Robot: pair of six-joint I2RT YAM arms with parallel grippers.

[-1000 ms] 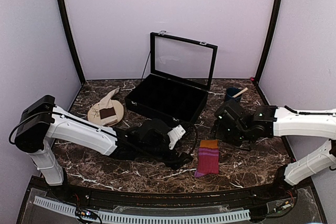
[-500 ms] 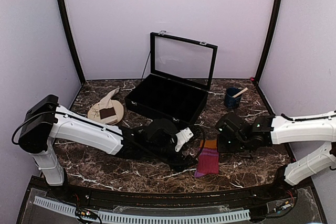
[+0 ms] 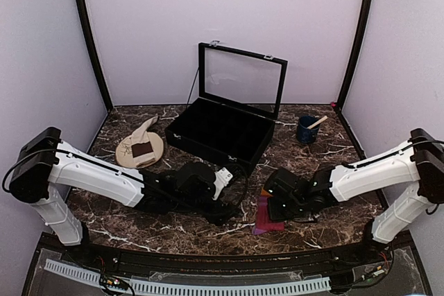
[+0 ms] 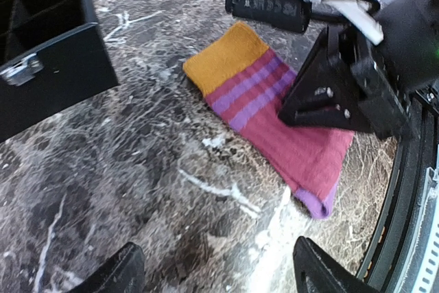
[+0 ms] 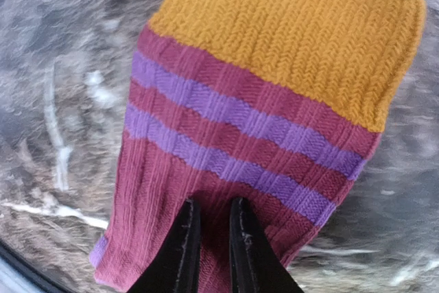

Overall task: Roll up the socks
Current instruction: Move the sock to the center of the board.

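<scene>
Right hand (image 3: 278, 203) over pink sock (image 3: 266, 224)

By the front edge of the dark brown, white-veined marble counter (image 3: 208, 233) I see a magenta-pink sock (image 5: 226, 128) with two purple stripes and an orange end, and toward the left edge a cream sock (image 3: 147, 129) with a dark brown band.

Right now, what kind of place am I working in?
Most likely a lab robot test cell, not a home. Plain lilac walls box in a marble-pattern tabletop, and staged props sit on it: an open black display case, a pink sock and a blue cup.
</scene>
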